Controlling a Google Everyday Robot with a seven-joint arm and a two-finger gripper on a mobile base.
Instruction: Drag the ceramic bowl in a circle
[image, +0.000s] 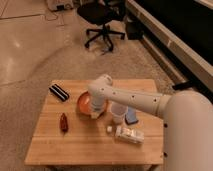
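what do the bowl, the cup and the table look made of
Ceramic bowl: looks like glazed ceramic, orange-red with a darker rim. Cup: translucent white, likely thin plastic. Table: pale wood, plank lines showing. The gripper is down at the bowl's near side.

One camera looks down from high beside the arm (145, 102) onto the table (75, 145), gripper (98, 109) near mid-frame.

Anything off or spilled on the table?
Nothing spilled, but a bottle lies on its side. Tool is down at the bowl, cup upright beside it. Black block sits right at the table's back-left edge.
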